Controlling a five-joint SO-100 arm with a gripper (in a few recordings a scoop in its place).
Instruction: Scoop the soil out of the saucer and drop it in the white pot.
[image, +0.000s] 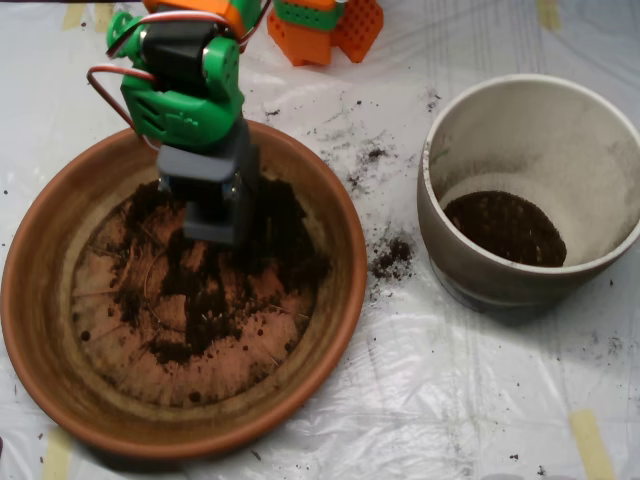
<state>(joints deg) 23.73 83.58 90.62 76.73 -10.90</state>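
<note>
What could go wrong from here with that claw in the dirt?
1. The soil lies thin and scattered in the saucer, so the claw may come up nearly empty.
2. Crumbs already lie on the sheet between saucer and pot; more could drop on the way over.
3. Pressing down might scrape or shift the saucer.
</note>
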